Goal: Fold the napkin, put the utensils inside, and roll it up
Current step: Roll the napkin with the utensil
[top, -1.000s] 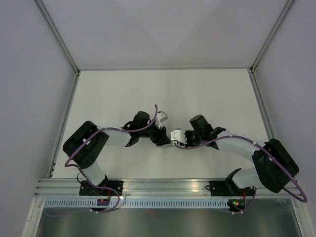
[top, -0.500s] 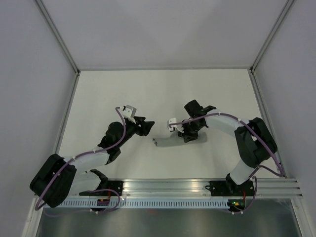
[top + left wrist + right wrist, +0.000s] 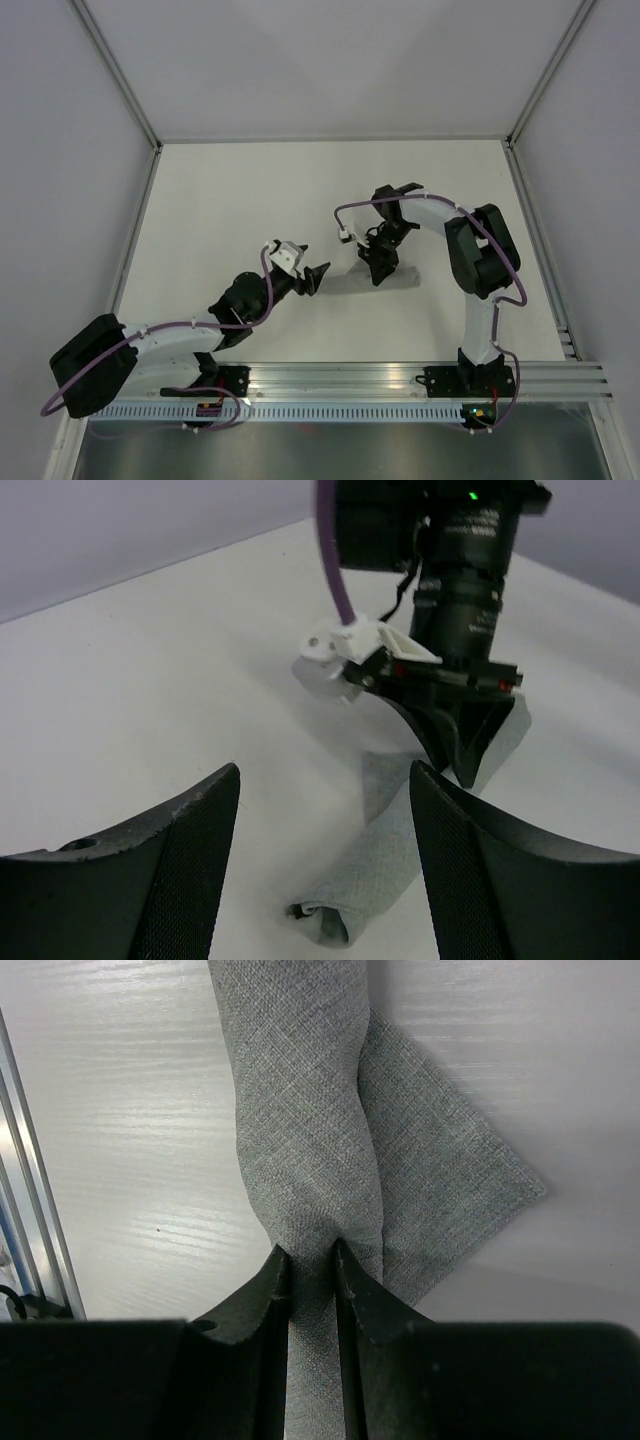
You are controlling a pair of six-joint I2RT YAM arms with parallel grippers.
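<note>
Napkin roll (image 3: 300, 1160) pinched in right fingers (image 3: 255, 1305); left fingers (image 3: 190, 860) spread nearby.

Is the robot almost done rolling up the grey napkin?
Nearly, it looks like. Done: the napkin is mostly rolled into a long tube. No utensils show; they may be inside, but that cannot be told. In hand: the right gripper pinches the roll, while the left gripper is open and off it. Left: one loose corner lies flat beside the roll and probably wants tucking in.

napkin (image 3: 402, 281) on table (image 3: 240, 190), under right gripper (image 3: 311, 1260)
</note>
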